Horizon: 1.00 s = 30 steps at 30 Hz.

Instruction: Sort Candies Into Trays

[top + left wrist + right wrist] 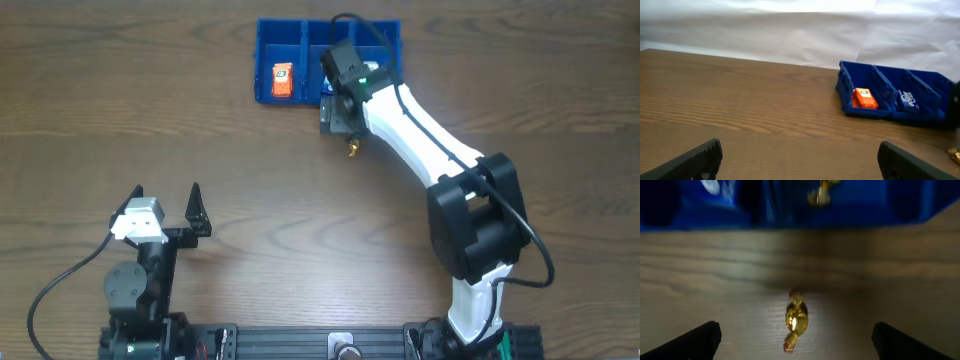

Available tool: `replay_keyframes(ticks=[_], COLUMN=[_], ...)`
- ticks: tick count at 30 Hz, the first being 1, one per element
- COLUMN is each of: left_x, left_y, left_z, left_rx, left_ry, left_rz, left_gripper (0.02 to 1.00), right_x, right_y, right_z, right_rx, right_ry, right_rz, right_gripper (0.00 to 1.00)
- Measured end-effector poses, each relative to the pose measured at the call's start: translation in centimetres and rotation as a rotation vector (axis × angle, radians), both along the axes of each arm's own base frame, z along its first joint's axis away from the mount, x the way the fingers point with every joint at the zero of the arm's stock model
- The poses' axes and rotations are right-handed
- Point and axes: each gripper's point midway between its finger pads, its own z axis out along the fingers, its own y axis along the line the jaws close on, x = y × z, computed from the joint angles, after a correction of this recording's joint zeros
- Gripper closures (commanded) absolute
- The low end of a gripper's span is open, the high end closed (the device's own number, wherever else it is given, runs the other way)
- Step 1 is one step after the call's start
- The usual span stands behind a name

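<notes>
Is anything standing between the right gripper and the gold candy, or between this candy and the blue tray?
Nothing visible does. The gold candy lies on the table just under the open right gripper, and only bare wood separates it from the front wall of the blue tray.

**What the pictures keep from us**

In the upper middle of the top view, the right arm lies over the blue tray, so we cannot see into its middle and right compartments. The gold candy just below the arm is small there, but the right wrist view shows its shape. In the right wrist view the tray is a blur. A second gold candy and a blue-and-white wrapper inside it are cut by the frame's edge.
</notes>
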Motion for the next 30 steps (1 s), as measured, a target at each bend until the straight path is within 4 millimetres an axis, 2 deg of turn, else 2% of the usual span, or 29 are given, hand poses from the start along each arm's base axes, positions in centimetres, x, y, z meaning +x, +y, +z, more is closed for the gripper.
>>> replay_keyframes(ticks=[7,12,19,22,30], left_x=[0.0,0.0,0.0,0.0,0.0], left_y=[0.0,0.0,0.0,0.0,0.0], left_z=[0.0,0.0,0.0,0.0,0.0], left_rx=[0.000,0.000,0.000,0.000,0.000], left_ry=[0.000,0.000,0.000,0.000,0.000], left_rz=[0.000,0.000,0.000,0.000,0.000], left_gripper=[0.023,0.020,0.020,0.023,0.020], right_x=[-1.5,-2.3,-2.0,-2.0,-2.0], right_y=[0.1,0.0,0.2,0.2,0.3], right_z=[-3.8,-4.8,-5.1,-5.5,-6.0], right_rx=[-0.002,0.006,0.024,0.022,0.021], right_ry=[0.100,0.128,0.113,0.117,0.122], right_rz=[-0.005,-0.018,-0.032,-0.035,-0.035], right_gripper=[0.071,0.163,0.266,0.340,0.619])
